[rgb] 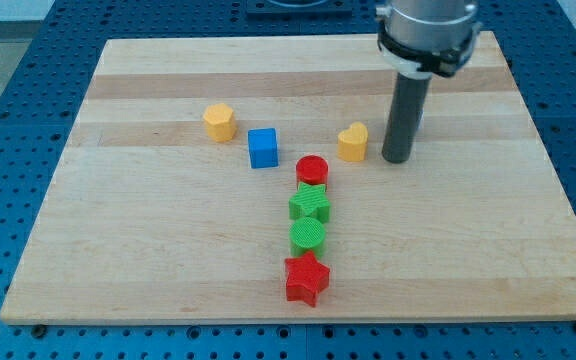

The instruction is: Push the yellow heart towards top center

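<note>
My tip [396, 158] just right of the yellow heart [353, 143]

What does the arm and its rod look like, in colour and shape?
The arm ends in a round, silver-grey metal housing with a black ring around it. Below it hangs a straight, dark grey cylindrical rod down to my tip. No cables or markings show.
</note>
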You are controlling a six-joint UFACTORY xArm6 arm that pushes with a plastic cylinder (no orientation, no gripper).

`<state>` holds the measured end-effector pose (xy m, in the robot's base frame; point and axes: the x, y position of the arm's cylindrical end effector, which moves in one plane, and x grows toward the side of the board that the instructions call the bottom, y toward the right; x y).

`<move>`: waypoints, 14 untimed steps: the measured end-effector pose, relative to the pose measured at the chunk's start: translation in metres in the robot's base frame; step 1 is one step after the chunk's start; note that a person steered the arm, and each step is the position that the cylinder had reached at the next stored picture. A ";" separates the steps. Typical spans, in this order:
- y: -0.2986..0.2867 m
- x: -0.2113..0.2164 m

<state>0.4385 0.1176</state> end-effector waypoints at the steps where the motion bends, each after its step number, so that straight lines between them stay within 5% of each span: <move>1: 0.000 0.004; 3: -0.010 0.026; 7: -0.202 -0.112; 8: -0.218 -0.114; 11: -0.087 -0.192; 14: -0.054 -0.155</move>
<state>0.2836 0.0635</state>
